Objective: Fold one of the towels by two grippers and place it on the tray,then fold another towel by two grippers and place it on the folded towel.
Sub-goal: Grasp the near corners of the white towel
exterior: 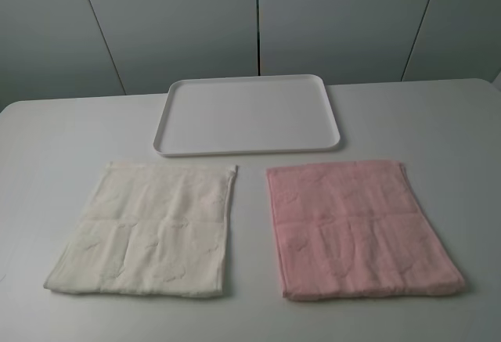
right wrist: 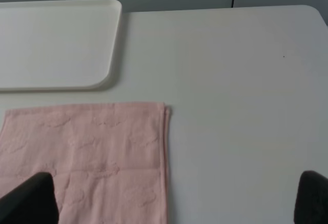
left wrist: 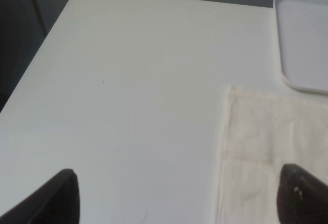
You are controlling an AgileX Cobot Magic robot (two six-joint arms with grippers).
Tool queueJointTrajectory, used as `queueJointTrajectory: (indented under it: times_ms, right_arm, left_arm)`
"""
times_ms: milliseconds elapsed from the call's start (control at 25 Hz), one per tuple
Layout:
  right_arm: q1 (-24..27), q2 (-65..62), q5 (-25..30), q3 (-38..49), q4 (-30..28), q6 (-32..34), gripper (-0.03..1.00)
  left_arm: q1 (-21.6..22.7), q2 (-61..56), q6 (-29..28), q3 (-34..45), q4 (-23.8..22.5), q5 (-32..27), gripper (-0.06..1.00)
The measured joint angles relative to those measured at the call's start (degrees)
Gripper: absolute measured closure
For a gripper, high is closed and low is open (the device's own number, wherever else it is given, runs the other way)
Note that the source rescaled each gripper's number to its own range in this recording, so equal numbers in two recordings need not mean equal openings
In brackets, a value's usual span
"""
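Cream towel and pink towel lie flat; left fingers, right fingers seemingly wide.

It looks like a plain test room: a smooth white table stands in front of flat grey wall panels with thin dark seams.

White table; grey panelled wall behind, dark vertical seams; even light.
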State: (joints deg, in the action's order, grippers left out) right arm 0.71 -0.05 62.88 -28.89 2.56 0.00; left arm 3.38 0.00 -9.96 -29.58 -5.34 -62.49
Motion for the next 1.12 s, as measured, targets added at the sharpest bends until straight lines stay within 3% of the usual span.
queueJointTrajectory:
  times_ms: [1120]
  right_arm:
    - [0.0, 0.0, 0.0, 0.0, 0.0, 0.0, -0.03]
  left_arm:
    - [0.0, 0.0, 0.0, 0.0, 0.0, 0.0, -0.05]
